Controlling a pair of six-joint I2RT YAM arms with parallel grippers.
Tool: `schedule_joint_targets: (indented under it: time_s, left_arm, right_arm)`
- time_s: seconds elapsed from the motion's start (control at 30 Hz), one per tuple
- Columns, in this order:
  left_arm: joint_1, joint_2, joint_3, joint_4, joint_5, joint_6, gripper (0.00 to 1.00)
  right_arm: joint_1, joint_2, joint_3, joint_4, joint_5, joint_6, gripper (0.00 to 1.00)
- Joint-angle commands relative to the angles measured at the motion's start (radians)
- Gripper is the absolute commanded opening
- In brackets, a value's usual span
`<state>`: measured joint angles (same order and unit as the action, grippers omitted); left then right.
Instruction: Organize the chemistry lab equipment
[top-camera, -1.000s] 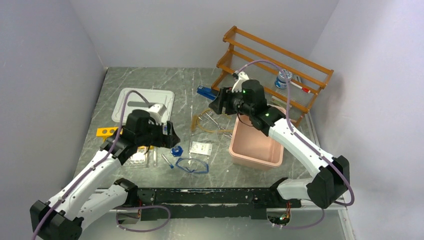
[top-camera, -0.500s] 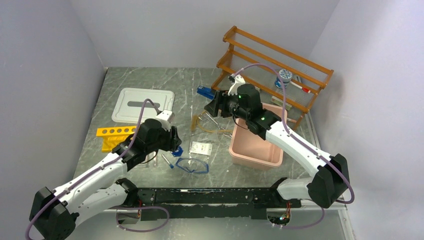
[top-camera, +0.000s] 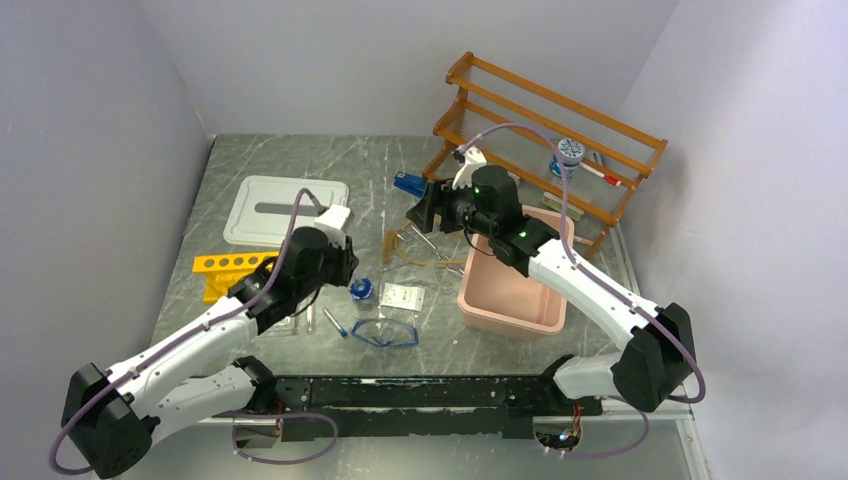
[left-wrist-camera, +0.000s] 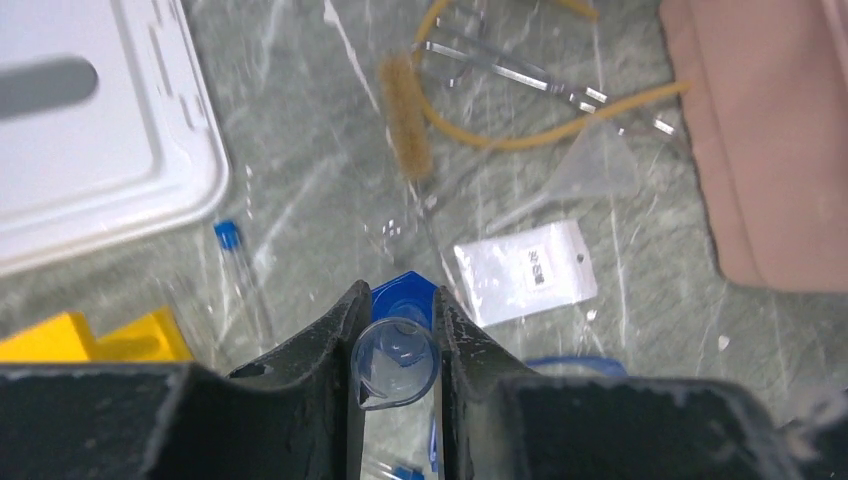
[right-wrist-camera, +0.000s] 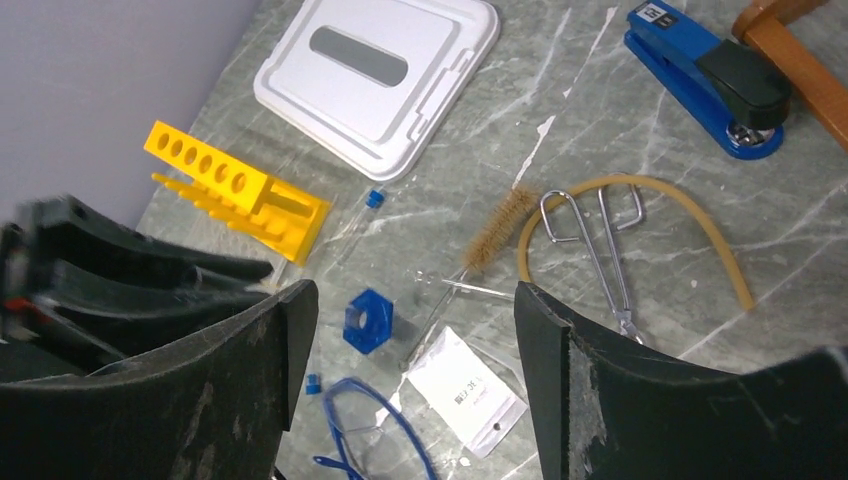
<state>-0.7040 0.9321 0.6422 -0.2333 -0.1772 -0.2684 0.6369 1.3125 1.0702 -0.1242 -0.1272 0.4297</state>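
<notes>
- Your left fingers (left-wrist-camera: 396, 320) are pinched in narrow on a small clear tube (left-wrist-camera: 395, 360). It sits at the bottom centre of the left wrist view, with both pads touching its sides.
- The blue cap (left-wrist-camera: 402, 293) shows right behind that tube. I can't tell whether the two are joined or just lined up.
- From the top camera, that grip is just left of centre, well above the bench (top-camera: 300, 160).
- Your right fingers (right-wrist-camera: 412, 290) are spread wide with nothing between them. They hang over the upper middle of the top view, above the loop of tan tubing (right-wrist-camera: 700, 215).
- Inside that loop lie metal tongs (right-wrist-camera: 590, 240), and a brush (right-wrist-camera: 500, 225) lies just left of it.
- The white packet (top-camera: 401, 296) lies flat just right of the held tube.
- The goggles (top-camera: 385, 332) are just below the packet, toward the bottom edge.
- Another capped tube (left-wrist-camera: 240, 280) lies loose on the bench at the left of the left wrist view, near the corner of the white lid (left-wrist-camera: 100, 130).
- The yellow rack (top-camera: 225, 265) sits centre left, below the lid.
- The pink bin (top-camera: 510, 285) is right of centre, and the stapler (right-wrist-camera: 700, 70) is at the upper right of the right wrist view.
</notes>
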Motion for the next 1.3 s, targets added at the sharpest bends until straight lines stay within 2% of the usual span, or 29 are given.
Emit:
schedule_joint_targets:
  time_s: [0.0,0.1,0.23,0.4,0.5,0.6,0.77,1.1,1.23,1.27]
  left_arm:
    - [-0.008,0.053,0.164,0.004,-0.046,0.061,0.05]
    - [-0.006,0.128,0.303,-0.05,-0.006,0.076,0.05]
    - [-0.003,0.279,0.522,-0.17,0.123,0.058,0.05]
    - [0.01,0.399,0.695,-0.259,0.244,0.033,0.05]
    - [0.054,0.446,0.77,-0.294,0.375,0.02,0.05]
    - [0.096,0.472,0.809,-0.307,0.475,0.009,0.05]
    - [0.153,0.478,0.818,-0.293,0.568,-0.017,0.05]
    - [0.197,0.49,0.832,-0.286,0.653,-0.031,0.05]
    - [0.203,0.493,0.829,-0.276,0.673,-0.019,0.08]
    - [0.205,0.494,0.827,-0.273,0.673,-0.019,0.09]
  right_arm:
    - [0.008,0.021,0.022,0.063,-0.085,-0.099,0.76]
    - [0.008,0.016,-0.006,0.142,-0.198,-0.175,0.76]
    - [0.009,0.01,-0.036,0.209,-0.363,-0.275,0.77]
    - [0.009,0.006,-0.061,0.257,-0.378,-0.374,0.76]
    - [0.007,0.004,-0.084,0.312,-0.396,-0.402,0.74]
    - [0.007,0.022,-0.082,0.322,-0.415,-0.421,0.69]
    - [0.007,0.053,-0.079,0.36,-0.452,-0.413,0.51]
    - [0.006,0.136,-0.045,0.432,-0.463,-0.375,0.49]
    - [0.006,0.152,-0.043,0.476,-0.481,-0.347,0.37]
    - [0.006,0.151,-0.046,0.493,-0.493,-0.345,0.25]
